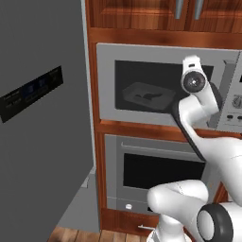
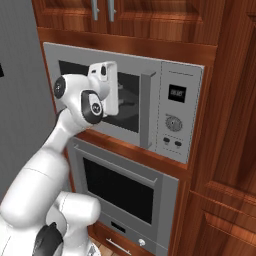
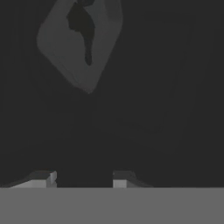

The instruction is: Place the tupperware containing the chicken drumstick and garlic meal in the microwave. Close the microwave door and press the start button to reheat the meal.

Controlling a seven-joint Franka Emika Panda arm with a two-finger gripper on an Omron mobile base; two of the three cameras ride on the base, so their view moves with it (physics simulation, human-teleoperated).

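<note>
The microwave [image 1: 107, 80] [image 2: 52, 54] sits in the wooden wall, and its door [image 2: 131, 80] with the vertical bar handle [image 2: 147, 111] is closed. Behind the dark glass lies the tupperware [image 1: 160, 98] [image 3: 61, 52] with the dark drumstick [image 1: 147, 96] [image 3: 83, 26] in it. I cannot make out the garlic. My gripper [image 3: 83, 177] faces the door glass close up, its fingertips [image 3: 47, 178] apart with nothing between them. The hand [image 1: 193, 71] [image 2: 107, 85] hovers before the window, left of the handle. The button panel [image 2: 174, 120] is at the right.
An oven [image 1: 160, 170] [image 2: 120, 190] with a dark window sits directly below the microwave. A tall grey fridge [image 1: 42, 118] stands at the left. Wooden cabinets [image 2: 125, 20] are above and a wooden panel [image 2: 230, 125] is to the right.
</note>
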